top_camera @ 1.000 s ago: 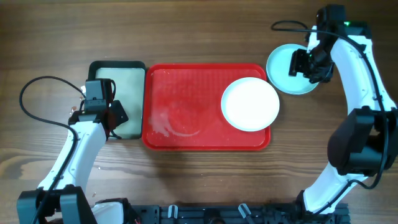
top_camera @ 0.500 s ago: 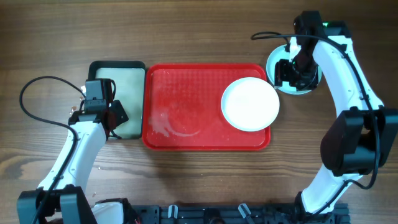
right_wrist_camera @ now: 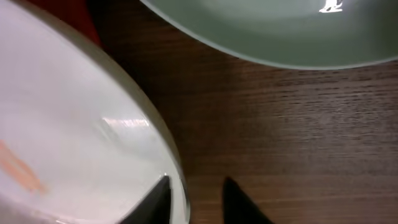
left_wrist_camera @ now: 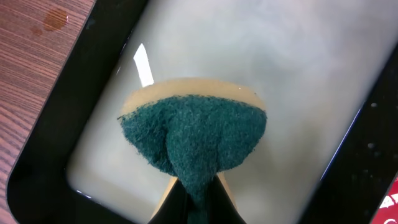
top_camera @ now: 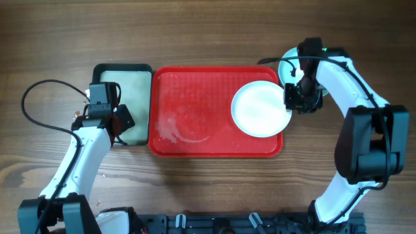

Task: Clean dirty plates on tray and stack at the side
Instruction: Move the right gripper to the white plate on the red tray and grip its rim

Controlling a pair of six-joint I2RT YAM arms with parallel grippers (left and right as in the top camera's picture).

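The white plate (top_camera: 260, 109) lies on the right part of the red tray (top_camera: 195, 84). In the right wrist view the white plate (right_wrist_camera: 68, 124) carries a faint orange smear. My right gripper (top_camera: 290, 99) is open, and in its wrist view (right_wrist_camera: 196, 180) one finger is over the plate's right rim and the other over the table. A pale turquoise plate (top_camera: 286, 67) lies on the table right of the tray, largely hidden by my right arm; it also shows in the right wrist view (right_wrist_camera: 280, 31). My left gripper (top_camera: 122, 121) is shut on a green sponge (left_wrist_camera: 193, 137).
The black-rimmed tray (top_camera: 123, 67) with a pale inside sits left of the red tray, below the sponge; its rim shows in the left wrist view (left_wrist_camera: 56, 124). A whitish smear (top_camera: 175, 127) marks the red tray's left part. Wooden table surrounds the trays.
My right gripper has moved from over the turquoise plate, left and toward the front, to the white plate's right rim. The left arm has not moved.
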